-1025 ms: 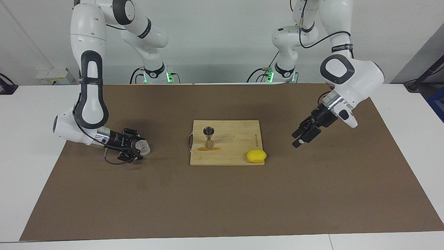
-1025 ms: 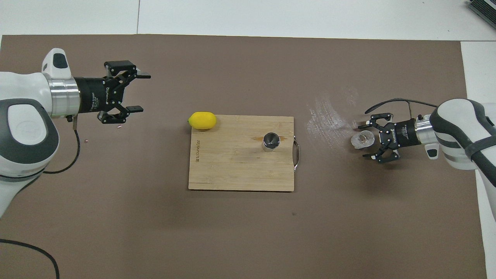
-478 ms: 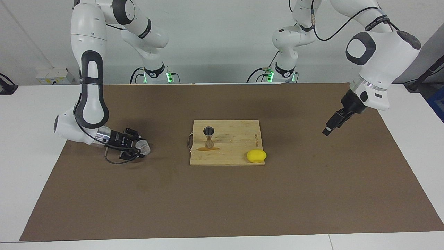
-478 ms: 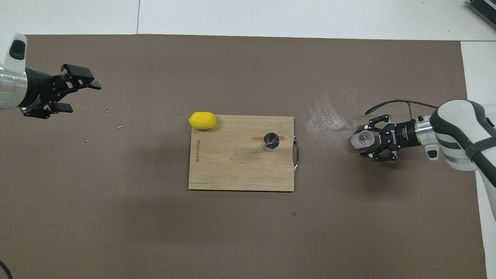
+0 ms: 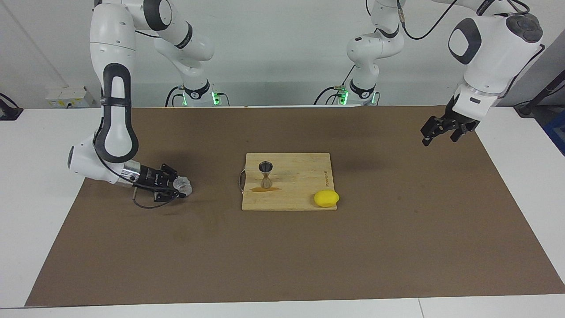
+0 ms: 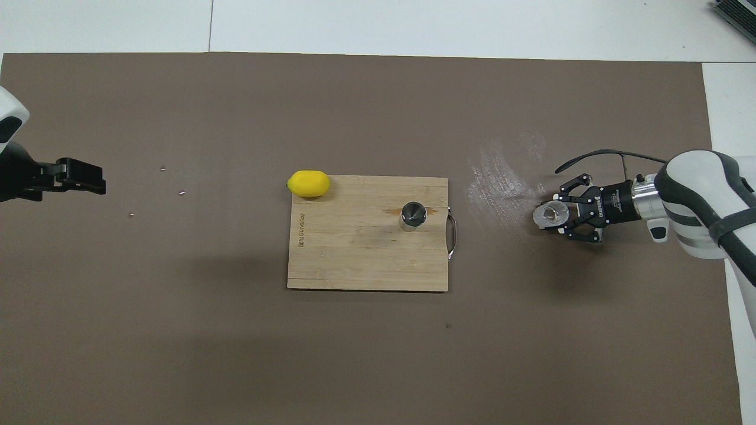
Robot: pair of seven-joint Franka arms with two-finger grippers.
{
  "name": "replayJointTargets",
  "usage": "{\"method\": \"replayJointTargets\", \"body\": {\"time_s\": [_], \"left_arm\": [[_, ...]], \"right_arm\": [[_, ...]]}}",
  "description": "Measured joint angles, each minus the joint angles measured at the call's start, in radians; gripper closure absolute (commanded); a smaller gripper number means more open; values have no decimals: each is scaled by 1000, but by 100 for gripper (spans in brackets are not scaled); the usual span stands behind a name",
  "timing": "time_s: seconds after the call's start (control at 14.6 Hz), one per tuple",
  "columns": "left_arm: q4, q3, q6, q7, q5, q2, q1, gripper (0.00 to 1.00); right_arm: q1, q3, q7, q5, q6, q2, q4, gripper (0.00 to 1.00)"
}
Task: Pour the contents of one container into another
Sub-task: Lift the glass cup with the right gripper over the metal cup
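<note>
gripping clear cup [image 6: 550, 214] — board [image 6: 366, 260] print unreadable

jigger [image 5: 265, 174] and lemon [image 5: 326, 198] crowd board [image 5: 300, 176]

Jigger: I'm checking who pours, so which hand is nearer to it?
Right. The right hand, shut on the cup, is beside the board holding the jigger; the left hand is moving, raised over the mat's edge.
</note>
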Motion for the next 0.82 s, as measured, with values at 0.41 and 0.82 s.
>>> {"method": "replayJointTargets", "body": {"time_s": [0.41, 0.82], "left_arm": [[101, 107, -176, 43, 3, -54, -105, 0], [142, 127, -221, 46, -17, -52, -145, 0]], "right_arm": [[73, 1, 99, 0, 1, -78, 9, 100], [224, 2, 362, -81, 70, -154, 56, 100]]}}
